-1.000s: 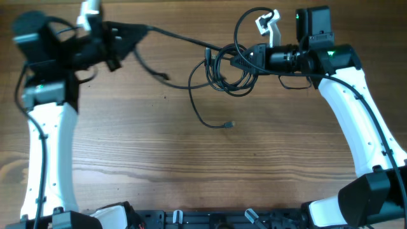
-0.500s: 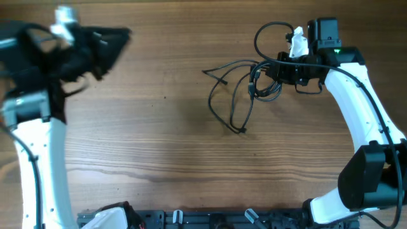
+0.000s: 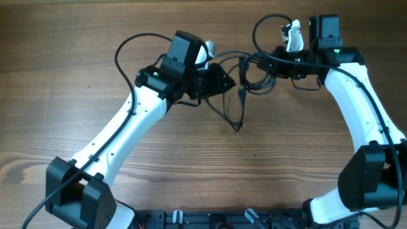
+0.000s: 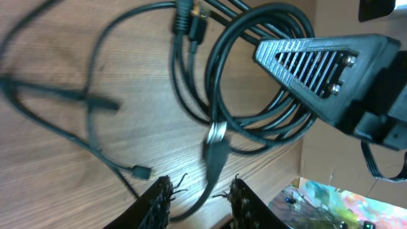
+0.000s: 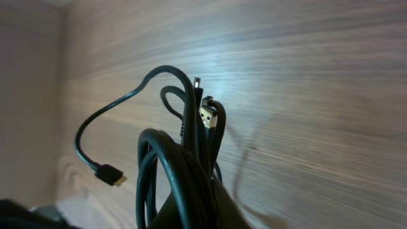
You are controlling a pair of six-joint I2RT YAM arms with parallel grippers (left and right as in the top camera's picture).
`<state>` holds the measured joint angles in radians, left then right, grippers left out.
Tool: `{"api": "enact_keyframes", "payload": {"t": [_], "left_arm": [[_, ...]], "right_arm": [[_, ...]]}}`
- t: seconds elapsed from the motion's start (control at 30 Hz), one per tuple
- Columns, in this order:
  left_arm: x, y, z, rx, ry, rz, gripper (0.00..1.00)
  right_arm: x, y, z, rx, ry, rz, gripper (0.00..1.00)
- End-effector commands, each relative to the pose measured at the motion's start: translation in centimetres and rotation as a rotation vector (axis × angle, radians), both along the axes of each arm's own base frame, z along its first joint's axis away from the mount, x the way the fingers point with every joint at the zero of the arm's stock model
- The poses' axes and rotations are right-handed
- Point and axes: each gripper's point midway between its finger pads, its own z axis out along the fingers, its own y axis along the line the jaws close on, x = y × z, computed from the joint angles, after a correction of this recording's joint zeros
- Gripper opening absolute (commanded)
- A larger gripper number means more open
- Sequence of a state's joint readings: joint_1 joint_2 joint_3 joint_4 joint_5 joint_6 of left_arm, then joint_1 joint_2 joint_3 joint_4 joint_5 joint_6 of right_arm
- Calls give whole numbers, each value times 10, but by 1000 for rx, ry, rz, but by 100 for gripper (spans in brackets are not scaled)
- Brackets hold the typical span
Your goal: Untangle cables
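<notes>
The cables (image 3: 254, 75) are a bundle of thin black loops at the back of the table. One strand hangs toward a plug (image 3: 240, 127). My right gripper (image 3: 270, 63) is shut on the bundle; its wrist view shows the loops (image 5: 184, 159), a USB plug (image 5: 208, 114) and a small plug (image 5: 109, 173) sticking out of the fingers. My left gripper (image 3: 226, 81) is just left of the bundle. In the left wrist view its jaws (image 4: 200, 187) are open with one strand (image 4: 215, 152) running between them, and the loops (image 4: 254, 121) lie beyond, under the right gripper's finger (image 4: 318, 57).
Thicker black arm wires loop over the left arm (image 3: 127, 51) and above the right wrist (image 3: 267, 25). Bare wood lies behind the bundle; the table's right edge has coloured clutter past it (image 4: 331, 197). Bare wood (image 3: 191, 159) lies in front.
My left arm has swung from the far left of the table to the middle, right beside the bundle. The right gripper still holds the bundle and has come lower in the last second.
</notes>
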<state>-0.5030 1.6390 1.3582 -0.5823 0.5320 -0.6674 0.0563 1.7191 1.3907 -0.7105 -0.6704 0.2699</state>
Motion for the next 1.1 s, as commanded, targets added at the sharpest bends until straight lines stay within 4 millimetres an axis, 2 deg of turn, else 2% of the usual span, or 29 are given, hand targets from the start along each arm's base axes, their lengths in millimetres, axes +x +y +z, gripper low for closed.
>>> {"api": "enact_keyframes", "payload": {"t": [0.0, 0.1, 0.2, 0.33, 0.47, 0.63, 0.7, 0.83, 0.9, 0.93, 0.97, 1.03, 1.07], "left_arm": [[-5, -16, 8, -37, -35, -49, 37], [-8, -21, 6, -28, -38, -62, 37], [12, -6, 1, 17, -72, 19, 37], [31, -2, 14, -22, -141, 49, 39], [43, -6, 28, -56, -216, 58, 47], [43, -12, 13, -34, -192, 53, 47], [45, -16, 9, -37, -195, 46, 43], [46, -29, 19, -69, -243, 27, 33], [46, -31, 22, -77, -255, 24, 12], [46, -31, 22, -78, -256, 24, 4], [47, -31, 23, -79, -258, 25, 4], [47, -27, 30, -92, -261, 37, 4], [48, -22, 37, -107, -254, 60, 4]], "right_arm": [[-5, 24, 32, 179, -28, 74, 4], [-8, 33, 46, 256, -50, 122, 4], [-13, 35, 47, 277, -31, 136, 4], [-13, 35, 47, 278, -27, 135, 4], [-14, 35, 46, 277, -19, 135, 4], [-16, 37, 47, 290, -15, 143, 4], [-17, 37, 48, 294, -13, 148, 4], [-18, 37, 47, 294, -6, 148, 4], [-18, 37, 47, 293, -7, 147, 4], [-17, 35, 45, 280, -7, 138, 7], [-16, 34, 43, 265, -6, 127, 17], [-11, 26, 33, 212, 19, 71, 66], [-8, 21, 27, 172, 26, 38, 71]]}}
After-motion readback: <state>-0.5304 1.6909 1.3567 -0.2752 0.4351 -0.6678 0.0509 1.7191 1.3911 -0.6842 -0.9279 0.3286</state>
